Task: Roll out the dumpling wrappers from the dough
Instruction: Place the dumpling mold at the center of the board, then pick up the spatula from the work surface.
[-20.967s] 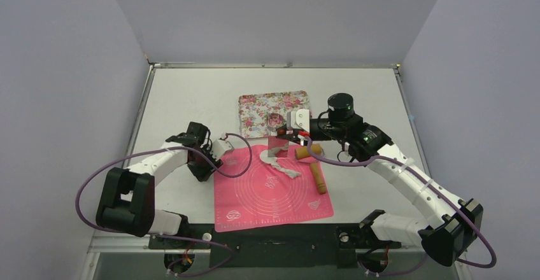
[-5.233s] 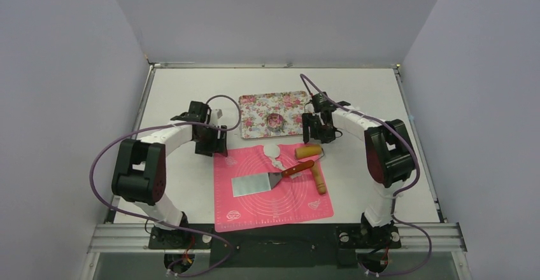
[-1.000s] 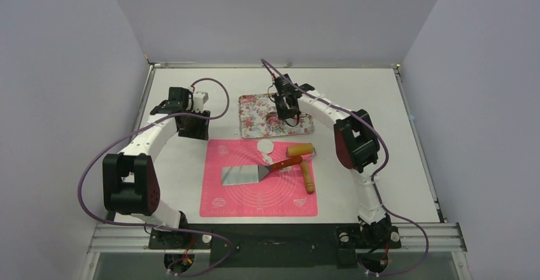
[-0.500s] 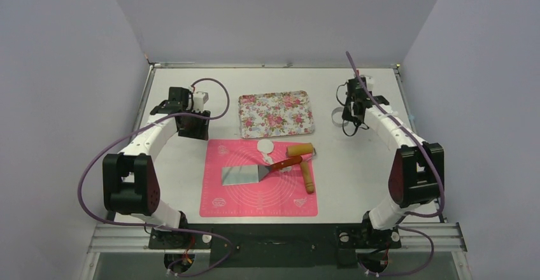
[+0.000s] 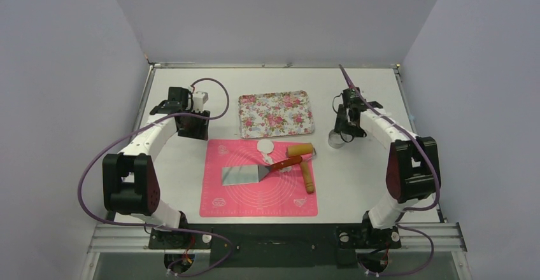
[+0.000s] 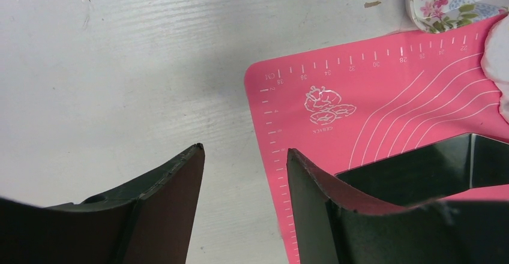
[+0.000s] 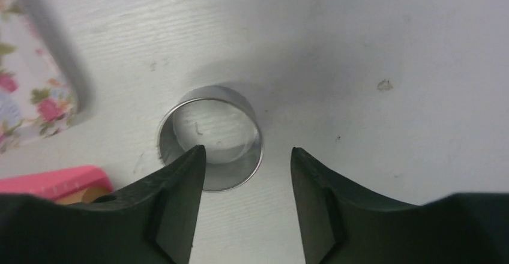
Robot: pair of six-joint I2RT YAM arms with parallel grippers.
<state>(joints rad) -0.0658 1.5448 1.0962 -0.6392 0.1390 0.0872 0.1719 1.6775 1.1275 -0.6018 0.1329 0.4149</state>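
One spatula [image 5: 245, 175] lies on the pink mat [image 5: 255, 198], closest to the arm bases. Ragged dough scraps [image 5: 286, 166] sit by its red handle, and a rolling pin [image 5: 300, 149] lies at the mat's right side. Just beyond, near the mat's far edge, lies a round dumpling wrapper [image 5: 265, 147], cut and flat. Off the mat to the right, the ring cutter [image 7: 210, 138] stands on the bare worktop [image 5: 369, 165]; the right claw [image 7: 245, 153] hangs over it, jaws parted, gripping nothing. The left claw [image 6: 243, 150] hovers off the mat's far left corner, likewise spread and empty. Farthest is the floral tray [image 5: 276, 114]. Cutting looks finished; the next move likely calls for the spatula to lift the wrapper across.
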